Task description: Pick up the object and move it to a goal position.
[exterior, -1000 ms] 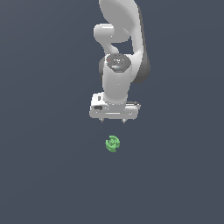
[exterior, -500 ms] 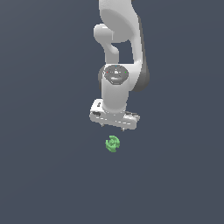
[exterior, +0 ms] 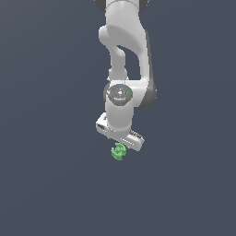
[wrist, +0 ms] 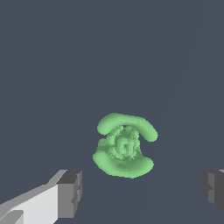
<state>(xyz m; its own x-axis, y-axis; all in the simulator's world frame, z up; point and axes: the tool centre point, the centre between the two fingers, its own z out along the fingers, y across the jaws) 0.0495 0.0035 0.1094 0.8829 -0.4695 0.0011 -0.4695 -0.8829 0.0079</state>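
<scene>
The object (exterior: 118,151) is a small bright green knobbly piece with curled lobes, lying on the dark grey floor. In the exterior view the white gripper (exterior: 120,146) hangs just above it, its body tilted. In the wrist view the object (wrist: 124,145) fills the middle of the picture. The two grey fingertips (wrist: 70,193) stand far apart on either side of it, and the gripper (wrist: 142,192) is open with nothing between them. The fingers do not touch the object.
The white arm (exterior: 123,55) rises from the gripper to the top edge of the exterior view. Around the object there is only the plain dark grey floor (exterior: 55,175).
The gripper has come down toward the object and turned about its vertical axis. The object has not moved.
</scene>
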